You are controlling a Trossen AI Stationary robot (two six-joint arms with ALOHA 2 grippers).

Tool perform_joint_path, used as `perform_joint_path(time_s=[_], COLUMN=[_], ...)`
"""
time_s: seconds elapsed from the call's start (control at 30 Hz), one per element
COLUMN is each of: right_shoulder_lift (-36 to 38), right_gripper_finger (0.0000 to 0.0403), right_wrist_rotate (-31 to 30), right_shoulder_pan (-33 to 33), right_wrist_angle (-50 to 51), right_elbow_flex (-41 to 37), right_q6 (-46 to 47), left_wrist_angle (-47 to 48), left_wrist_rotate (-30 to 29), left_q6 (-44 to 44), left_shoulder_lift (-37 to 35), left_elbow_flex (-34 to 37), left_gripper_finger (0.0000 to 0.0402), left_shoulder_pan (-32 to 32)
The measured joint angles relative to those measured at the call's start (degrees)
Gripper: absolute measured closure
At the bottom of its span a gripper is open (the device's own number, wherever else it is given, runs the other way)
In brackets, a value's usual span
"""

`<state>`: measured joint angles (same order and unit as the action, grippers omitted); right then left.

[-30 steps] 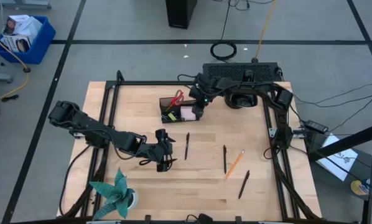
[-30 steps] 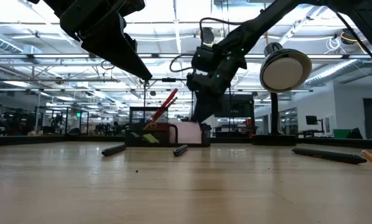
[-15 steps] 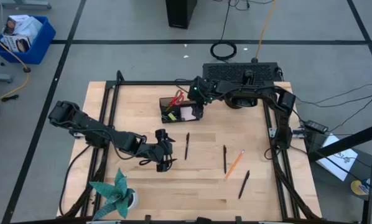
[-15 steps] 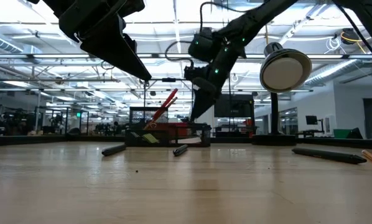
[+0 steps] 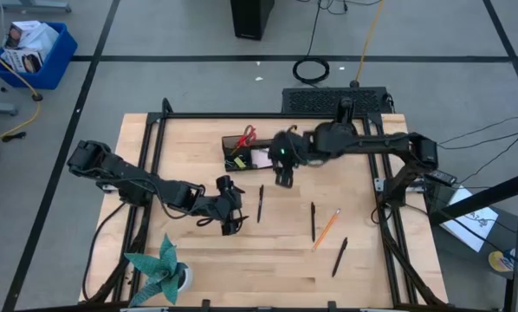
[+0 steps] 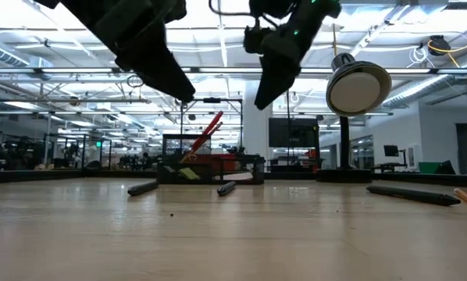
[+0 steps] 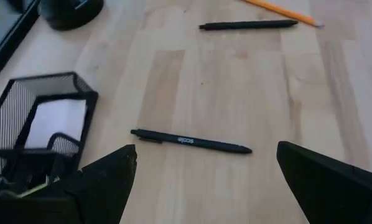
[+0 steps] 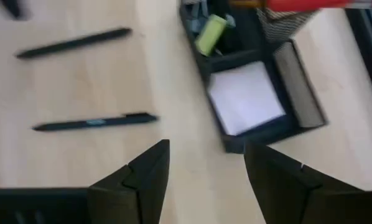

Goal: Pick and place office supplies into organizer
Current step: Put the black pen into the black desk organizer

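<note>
The black mesh organizer stands near the table's far edge, holding red-handled scissors, a pale pink pad flat in its tray, and a yellow-green bit. Three black pens and an orange pencil lie flat on the wood. My right gripper hangs open in the air just near and right of the organizer, holding nothing. My left gripper is open above the table, left of the nearest pen, which lies ahead of its spread fingers.
A round black object with an upright post stands right of the organizer at the far edge. A teal paper plant sits at the near left corner. A black metal frame borders the table. Bare wood lies between the pens and the near edge.
My right gripper has risen from the organizer's tray and drawn away toward the near edge and a little right. The pink pad, seen below its fingers a second ago, now lies in the tray. The left arm has kept almost still.
</note>
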<state>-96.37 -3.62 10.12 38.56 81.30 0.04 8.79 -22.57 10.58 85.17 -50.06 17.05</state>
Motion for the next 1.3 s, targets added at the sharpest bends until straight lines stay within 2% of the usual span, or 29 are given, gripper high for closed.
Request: perform_joint_path(time_s=[0.13,0.3,0.37,0.5,0.67,0.83,0.97,1.1,1.3], right_shoulder_lift=[2.38,4.43,5.32,7.71,12.59,15.23,15.18,14.89,15.11], right_gripper_finger=[0.021,0.0216,0.0219,0.0224,0.023,0.0232,0.0232,0.0233,0.0244], right_wrist_rotate=[-4.5,-6.91,-6.9,-5.96,-6.69,-12.75,-9.55,-8.28,-7.43], right_shoulder_pan=[-4.88,-9.63,-11.58,-15.51,-21.78,-27.25,-29.97,-30.48,-30.72], right_wrist_angle=[-4.28,-13.06,-19.09,-28.08,-27.66,-29.04,-35.19,-41.44,-38.04], right_elbow_flex=[-6.43,-17.35,-22.42,-31.33,-37.21,-39.25,-40.48,-41.46,-41.53], right_q6=[3.73,11.39,13.96,20.31,29.86,36.29,40.98,43.95,54.54], left_wrist_angle=[-1.71,-12.73,-14.63,-14.43,-11.17,-11.94,-12.15,-11.49,-12.24], left_wrist_rotate=[1.21,3.27,4.29,1.24,1.47,1.05,1.13,3.75,4.55], left_q6=[12.27,21.16,20.61,20.3,19.44,15.79,12.19,8.07,1.6], left_shoulder_lift=[0.0,-0.02,-0.02,-0.02,-0.02,-0.02,-0.02,-0.02,-0.02], left_elbow_flex=[0.01,0.01,0.0,0.0,0.0,0.0,0.0,0.0,0.0], left_gripper_finger=[0.0011,0.0011,0.0011,0.0011,0.0011,0.0011,0.0012,0.0015,0.0075], left_shoulder_pan=[-1.52,-1.61,-1.35,-0.37,0.04,0.45,0.34,0.34,0.29])
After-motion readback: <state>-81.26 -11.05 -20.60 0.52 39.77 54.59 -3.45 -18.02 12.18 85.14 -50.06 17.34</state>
